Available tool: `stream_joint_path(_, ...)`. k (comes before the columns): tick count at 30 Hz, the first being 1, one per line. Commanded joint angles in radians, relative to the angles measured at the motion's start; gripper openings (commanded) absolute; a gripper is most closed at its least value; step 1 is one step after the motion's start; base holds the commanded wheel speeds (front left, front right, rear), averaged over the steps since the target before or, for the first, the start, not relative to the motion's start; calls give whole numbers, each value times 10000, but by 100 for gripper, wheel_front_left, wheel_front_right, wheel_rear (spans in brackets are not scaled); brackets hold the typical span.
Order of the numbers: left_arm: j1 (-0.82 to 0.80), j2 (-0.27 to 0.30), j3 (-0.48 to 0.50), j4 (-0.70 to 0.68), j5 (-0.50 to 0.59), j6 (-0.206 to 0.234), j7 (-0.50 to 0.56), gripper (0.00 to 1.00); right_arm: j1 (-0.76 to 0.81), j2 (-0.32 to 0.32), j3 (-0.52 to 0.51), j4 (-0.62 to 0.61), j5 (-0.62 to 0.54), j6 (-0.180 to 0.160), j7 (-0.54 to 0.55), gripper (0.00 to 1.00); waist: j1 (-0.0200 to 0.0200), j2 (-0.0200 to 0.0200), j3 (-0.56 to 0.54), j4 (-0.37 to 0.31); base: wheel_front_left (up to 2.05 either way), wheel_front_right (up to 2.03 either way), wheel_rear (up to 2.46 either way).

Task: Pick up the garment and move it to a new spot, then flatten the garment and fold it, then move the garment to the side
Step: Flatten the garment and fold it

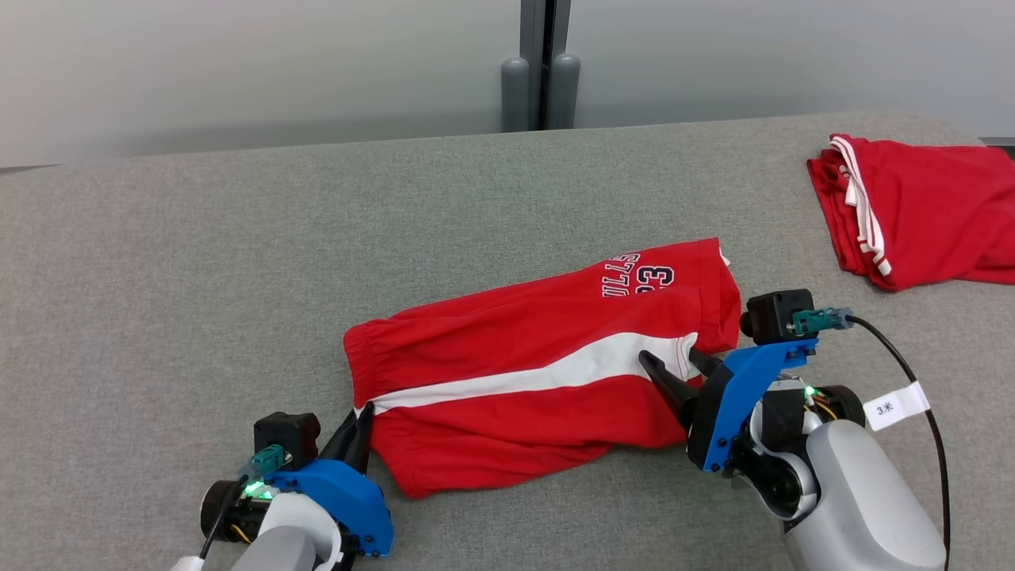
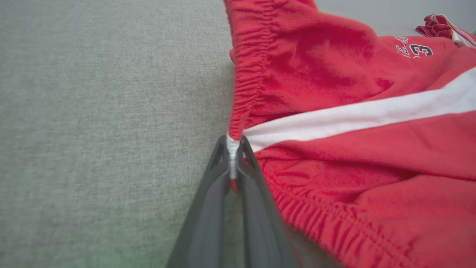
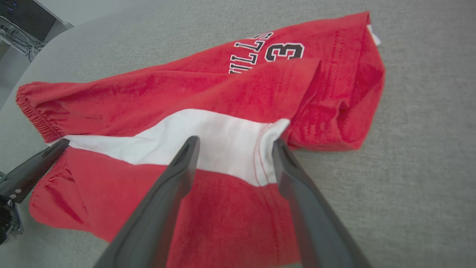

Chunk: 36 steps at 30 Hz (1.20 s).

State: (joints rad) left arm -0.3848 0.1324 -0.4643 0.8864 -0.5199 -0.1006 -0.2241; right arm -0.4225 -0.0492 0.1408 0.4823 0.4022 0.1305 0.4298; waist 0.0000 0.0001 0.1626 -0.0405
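Observation:
The garment (image 1: 547,357) is a pair of red shorts with a white side stripe and a number print, lying rumpled across the middle of the grey surface. My left gripper (image 1: 361,424) is shut on the waistband edge where the white stripe ends, and the left wrist view shows that pinch (image 2: 233,149) on the garment (image 2: 353,123). My right gripper (image 1: 672,363) stands open over the hem end. In the right wrist view its fingers (image 3: 186,156) straddle the white stripe of the garment (image 3: 223,96) near the hem, with the cloth lying under them.
A second red garment with white stripes (image 1: 912,206) lies folded at the far right of the grey fabric-covered surface (image 1: 198,277). A pale wall with a dark vertical post (image 1: 543,63) stands behind. A black cable with a white tag (image 1: 896,406) trails from my right wrist.

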Motion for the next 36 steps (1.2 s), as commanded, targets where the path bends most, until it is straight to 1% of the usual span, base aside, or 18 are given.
stream_joint_path(1, 79, 92, -2, -34, -41, 35, 4, 0, 102, -26, 31, -44, 42, 5, -14, 100, 0, -1, -12, 1, 0, 0, 0)
stream_joint_path(8, 88, 101, -62, -198, -122, 27, 80, 0, -125, -24, 234, 265, 489, 5, 10, 100, 0, -1, 10, 107, 0, 0, 0)
stream_joint_path(9, 81, 113, -66, -218, -141, 28, 80, 0, -213, -26, 272, 354, 538, 5, -25, 95, 0, -1, 31, 115, 0, 0, 0)
stream_joint_path(10, 76, 123, -68, -243, -149, 31, 88, 0, -290, -24, 330, 440, 614, 5, -59, 79, 0, -1, 51, 121, 0, 0, 0)
stream_joint_path(11, 67, 131, -65, -264, -160, 34, 98, 0, -362, -24, 385, 526, 636, 5, -101, 55, 0, -1, 72, 125, 0, 0, 0)
stream_joint_path(12, 61, 141, -59, -290, -170, 37, 104, 0, -435, -26, 438, 631, 654, 5, -112, 36, 0, -1, 93, 123, 0, 0, 0)
stream_joint_path(13, 57, 152, -47, -313, -195, 39, 96, 0, -523, -26, 511, 732, 638, 5, -133, 21, 0, -1, 112, 120, 0, 0, 0)
stream_joint_path(14, 53, 167, -37, -338, -226, 39, 88, 0, -625, -23, 616, 793, 589, 5, -191, 0, 0, -1, 132, 115, 0, 0, 0)
stream_joint_path(21, 62, 166, 165, -663, -485, -9, -79, 0, -1236, -24, 866, 1319, 491, 5, -842, 0, 0, -1, 115, 112, 0, 0, 0)
stream_joint_path(25, 108, 140, 552, -1360, -864, -96, -282, 0, -1340, -26, 941, 1011, 302, 5, -1683, 0, 0, -1, -55, 142, 0, 0, 0)
stream_joint_path(28, 230, 194, 842, -2229, -1088, -163, -358, 0, -1255, -36, 846, 378, 43, 5, -2549, 0, 0, -1, -202, 151, 0, 0, 0)
stream_joint_path(30, 361, 212, 979, -2924, -1282, -225, -388, 0, -995, -121, 585, -99, -103, 3, -3020, 0, 0, -1, -303, 167, 0, 0, 0)
stream_joint_path(32, 510, 282, 1127, -3679, -1469, -238, -404, 0, -687, -160, 319, -617, -62, 5, -3289, 0, 0, -1, -389, 183, 0, 0, 0)
stream_joint_path(36, 1018, 438, 1369, -5223, -1917, -256, -332, 0, -34, -372, -111, -1887, 31, 5, -3417, 0, 0, -1, -499, 153, 0, 0, 0)
